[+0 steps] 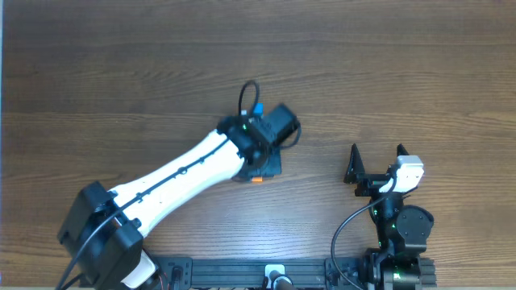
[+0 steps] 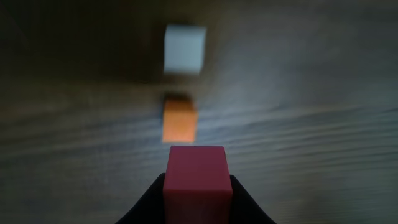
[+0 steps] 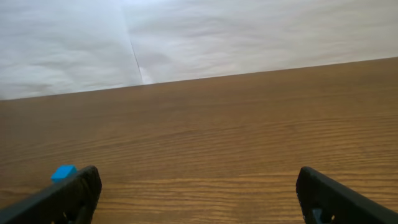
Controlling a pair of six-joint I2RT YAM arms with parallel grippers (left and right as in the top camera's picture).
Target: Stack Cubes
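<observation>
- Clamping one red cube [image 2: 197, 177]: left gripper [image 2: 197, 194], count one. Its two dark fingers [image 2: 146, 202] press on opposite sides of the cube.
- Orange cube [image 2: 180, 121], count one. It rests on the wooden table [image 1: 121, 64], just beyond the held red cube in the left wrist view and apart from it. In the top view an orange corner peeks out from under the left arm's wrist.
- White cube [image 2: 185, 48], count one. It sits on the table past the orange cube, roughly in line with it, with a gap of bare wood between the two.
- Blue cube [image 3: 63, 172], count one. It sits on the table, seen in the right wrist view beyond one finger of the right gripper, off toward the left arm's side.
- Cubes in all: four, one each of red, orange, white and blue. One is held and three are on the table.
- Right gripper [image 1: 376, 153], count one. Its two black fingers are spread wide apart with bare table between them. It is near its own base and well apart from the cubes.
- Left arm [image 1: 185, 173], count one. It is white and stretches on a diagonal from its base at the bottom left to the middle of the table.
- Right arm [image 1: 399, 217], count one. It is dark and folded close to its base at the bottom right.
- White backdrop [image 3: 186, 37], count one, standing behind the table's far edge.
</observation>
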